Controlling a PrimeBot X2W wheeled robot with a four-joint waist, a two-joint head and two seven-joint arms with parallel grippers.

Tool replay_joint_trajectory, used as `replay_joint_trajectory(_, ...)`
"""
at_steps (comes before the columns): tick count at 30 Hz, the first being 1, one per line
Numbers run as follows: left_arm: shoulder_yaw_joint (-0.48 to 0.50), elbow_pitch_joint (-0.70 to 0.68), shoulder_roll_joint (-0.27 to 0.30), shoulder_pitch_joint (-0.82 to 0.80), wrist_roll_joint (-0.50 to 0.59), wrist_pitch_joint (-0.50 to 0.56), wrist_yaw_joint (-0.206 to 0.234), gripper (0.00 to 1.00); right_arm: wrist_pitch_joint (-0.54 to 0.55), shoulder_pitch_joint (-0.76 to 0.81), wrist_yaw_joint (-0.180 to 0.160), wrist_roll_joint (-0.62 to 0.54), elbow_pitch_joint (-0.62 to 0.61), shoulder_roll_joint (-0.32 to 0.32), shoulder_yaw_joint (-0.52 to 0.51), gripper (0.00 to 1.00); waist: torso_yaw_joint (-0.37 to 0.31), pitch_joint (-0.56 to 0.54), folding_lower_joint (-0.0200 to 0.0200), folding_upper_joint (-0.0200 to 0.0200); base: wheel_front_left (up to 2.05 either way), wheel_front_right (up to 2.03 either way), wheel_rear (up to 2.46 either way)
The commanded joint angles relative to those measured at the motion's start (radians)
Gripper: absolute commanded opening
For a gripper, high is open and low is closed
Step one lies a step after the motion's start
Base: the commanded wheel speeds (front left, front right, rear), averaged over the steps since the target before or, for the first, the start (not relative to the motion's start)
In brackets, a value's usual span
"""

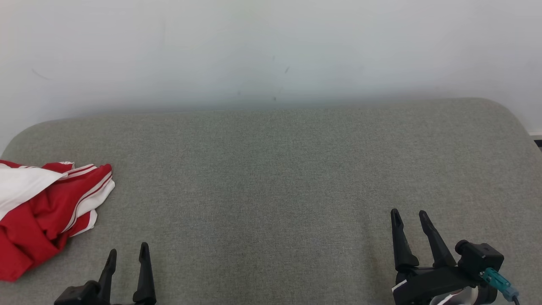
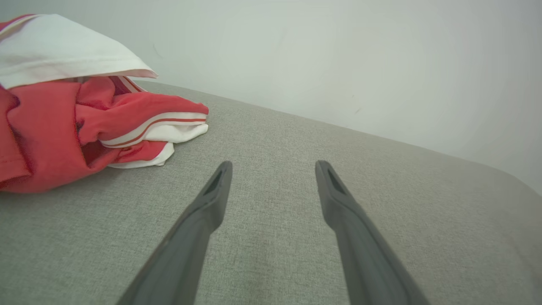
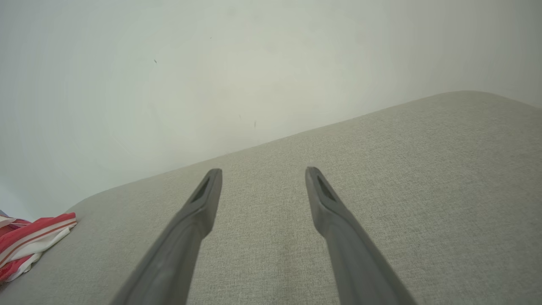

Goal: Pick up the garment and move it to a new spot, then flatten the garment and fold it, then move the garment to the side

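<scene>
Nearest, two dark two-fingered hands: left hand (image 1: pixel 128 248) at the lower left, right hand (image 1: pixel 409 212) at the lower right. Both have their fingers spread, nothing between them. A small teal cable plug (image 1: pixel 495 277) sits on the right wrist. Both hands are over the grey woven-fabric desk (image 1: pixel 271 169) with rounded far corners.

One crumpled red cloth garment (image 1: pixel 46 207) with white panels and stripes lies at the desk's far left edge, partly cut off by the frame. It is just ahead and to the left of the left hand, not touching it, and well apart from the right hand. Nothing lies between the left hand and the garment.

Left wrist view: left hand (image 2: pixel 274 163) spread, garment (image 2: pixel 63 127) close up, folds and a white flap on top visible. Right wrist view: right hand (image 3: pixel 263 169) spread, only a garment (image 3: pixel 34 237) corner at the lower left.

Farthest, a plain pale wall (image 1: pixel 271 51) with a few faint scuffs.
</scene>
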Motion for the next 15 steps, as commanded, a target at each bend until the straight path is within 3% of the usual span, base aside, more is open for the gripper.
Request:
replay_joint_trajectory(1, 0.002, -0.001, 0.006, -0.013, 0.031, -0.009, -0.002, 1.00, -0.011, -0.015, -0.002, -0.025, 0.000, -0.008, 0.004, 1.00, 0.000, 0.000, -0.0001, 0.0000, 0.00, 0.00, 0.00)
replay_joint_trajectory(15, 0.007, 0.002, 0.007, 0.007, 0.160, -0.038, 0.015, 1.00, -0.039, -0.006, -0.002, -0.160, 0.021, -0.003, -0.001, 1.00, -0.004, -0.007, -0.0001, 0.0000, 0.00, 0.00, 0.00)
